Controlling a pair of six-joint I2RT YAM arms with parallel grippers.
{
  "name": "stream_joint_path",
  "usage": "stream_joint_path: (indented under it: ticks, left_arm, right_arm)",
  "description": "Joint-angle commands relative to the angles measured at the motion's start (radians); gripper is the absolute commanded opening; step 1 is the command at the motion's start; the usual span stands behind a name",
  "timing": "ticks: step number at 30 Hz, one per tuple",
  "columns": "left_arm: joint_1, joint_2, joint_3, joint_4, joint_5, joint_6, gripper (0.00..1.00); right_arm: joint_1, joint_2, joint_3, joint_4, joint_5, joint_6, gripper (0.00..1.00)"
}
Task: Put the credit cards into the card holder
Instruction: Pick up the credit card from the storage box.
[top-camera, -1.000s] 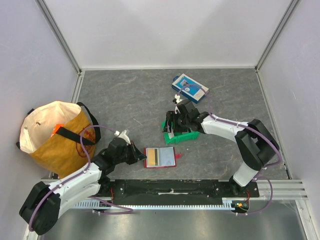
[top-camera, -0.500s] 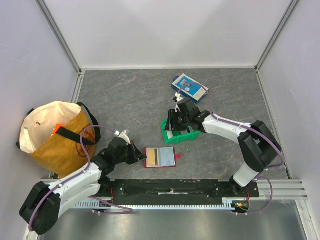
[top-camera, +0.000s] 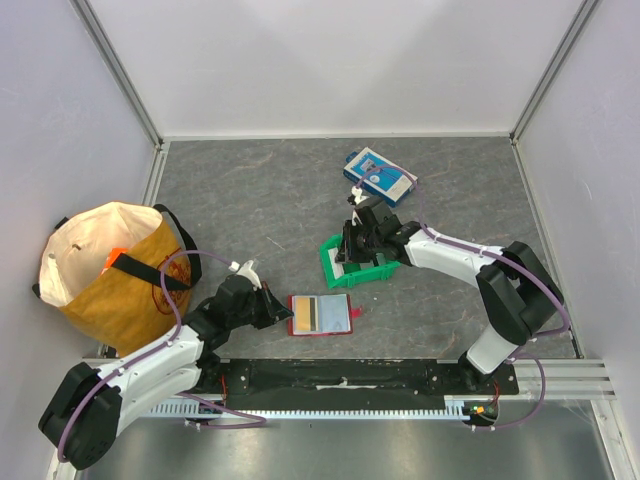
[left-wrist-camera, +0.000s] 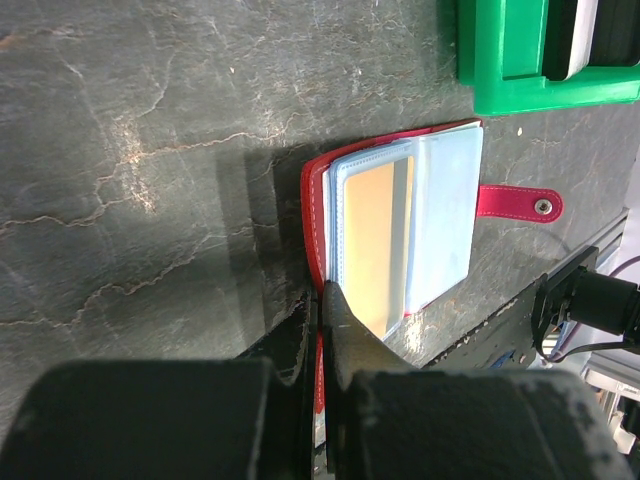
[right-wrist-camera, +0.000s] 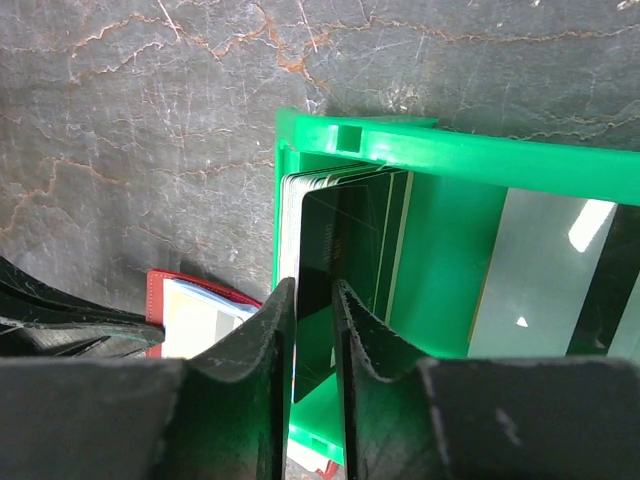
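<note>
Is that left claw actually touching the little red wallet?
Touching. The left wrist view shows the left gripper shut on the card holder, with the red cover's edge pinched between its jaws.

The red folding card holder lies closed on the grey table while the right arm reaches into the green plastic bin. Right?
Not closed: the left wrist view shows the red folding card holder lying open, a tan-yellow card in its clear sleeve. Otherwise right: it lies on the grey table, and the right arm reaches into the green plastic bin.
</note>
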Motion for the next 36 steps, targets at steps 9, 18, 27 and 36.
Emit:
stream_joint_path:
  ticks: [9,18,27,36]
  left_arm:
    - [0.001,0.003,-0.006,0.035,0.009,0.038,0.02]
    - [0.002,0.003,-0.006,0.035,0.007,0.038,0.02]
    - [0.001,0.003,-0.007,0.037,0.01,0.039,0.02]
    - [-0.001,-0.005,0.003,0.046,0.044,0.036,0.02]
  right_arm:
    - [0.002,-0.018,0.057,-0.026,0.048,-0.018,0.18]
    - [0.003,0.016,0.089,-0.077,0.108,-0.047,0.0]
    - [0.011,0.048,0.129,-0.143,0.218,-0.071,0.0]
    - [0.011,-0.16,0.131,-0.197,0.304,-0.079,0.0]
